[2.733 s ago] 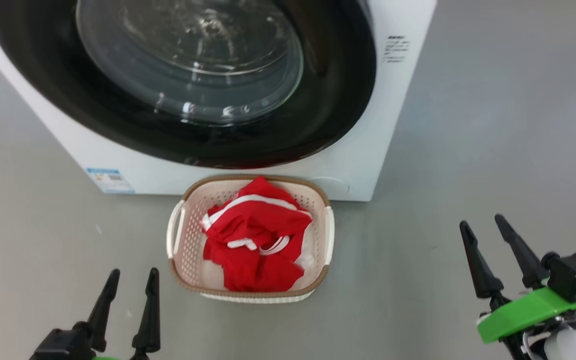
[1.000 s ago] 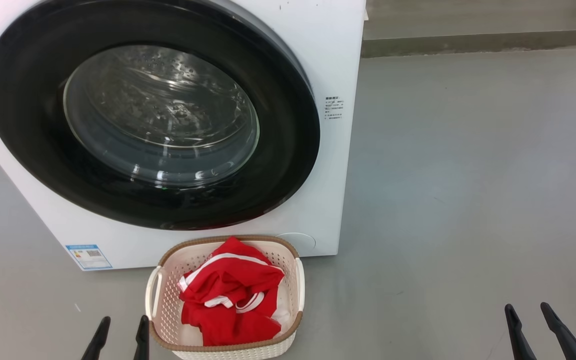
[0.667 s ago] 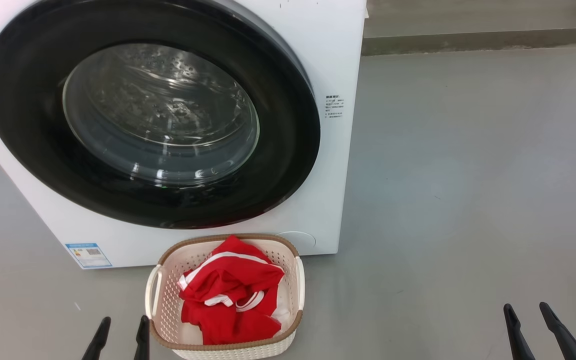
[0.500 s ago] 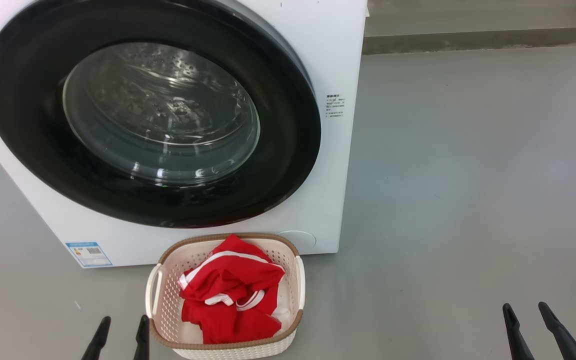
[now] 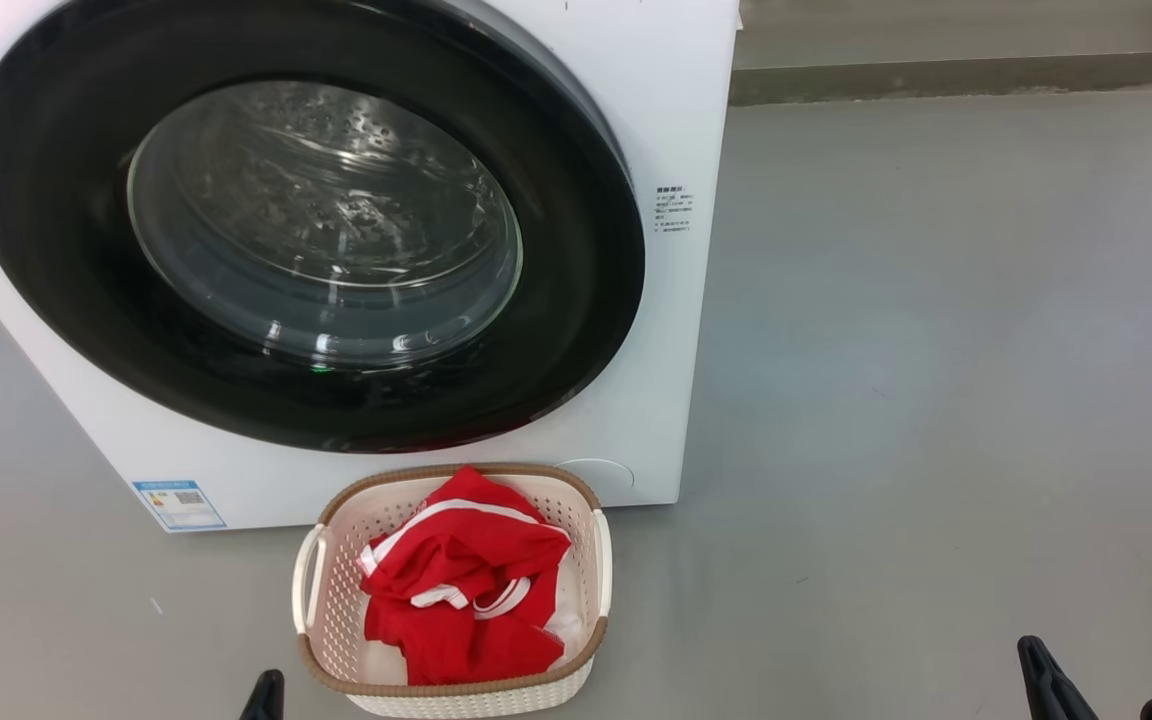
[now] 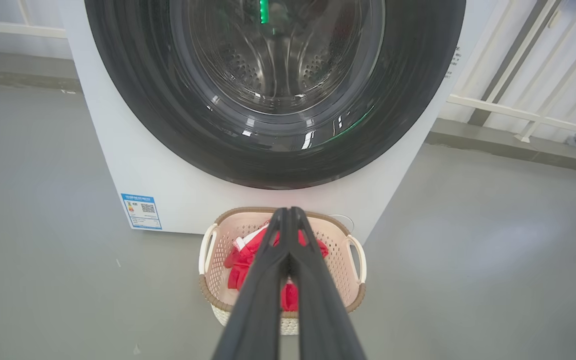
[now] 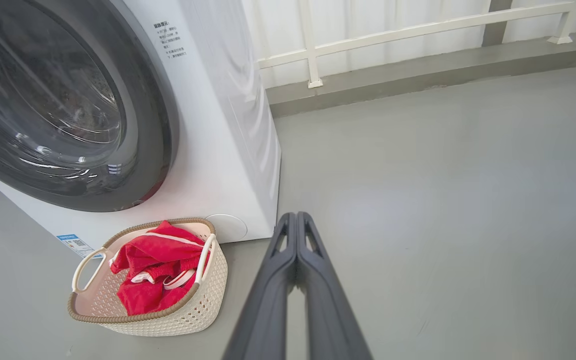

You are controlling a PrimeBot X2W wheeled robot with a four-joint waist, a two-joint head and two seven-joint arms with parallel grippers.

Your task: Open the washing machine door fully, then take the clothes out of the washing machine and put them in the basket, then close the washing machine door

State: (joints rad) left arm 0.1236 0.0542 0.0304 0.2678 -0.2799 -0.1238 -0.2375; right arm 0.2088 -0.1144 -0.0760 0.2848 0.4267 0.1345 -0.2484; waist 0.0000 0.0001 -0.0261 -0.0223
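Observation:
The washing machine (image 5: 681, 110) stands at upper left, and its black-rimmed door (image 5: 576, 300) lies flush against the front with the steel drum showing through the glass. On the floor just before it sits the cream basket (image 5: 603, 560), which holds the red clothes (image 5: 466, 585) with white trim. At the bottom edge left of the basket, my left gripper (image 5: 267, 688) shows as a single dark tip. In the left wrist view this gripper (image 6: 286, 212) is shut and empty, pointing at the basket (image 6: 355, 250). My right gripper (image 5: 1032, 655) is low at the far right; the right wrist view shows it (image 7: 296, 217) shut over bare floor.
A blue label (image 5: 179, 503) marks the machine's base. The grey floor stretches wide to the right of the machine. Behind it run a low curb (image 7: 418, 75) and a white railing (image 7: 393, 30).
Both grippers' fingers stood apart half a second ago and are now pressed together, lower in the head view. The door, basket and clothes have kept their places.

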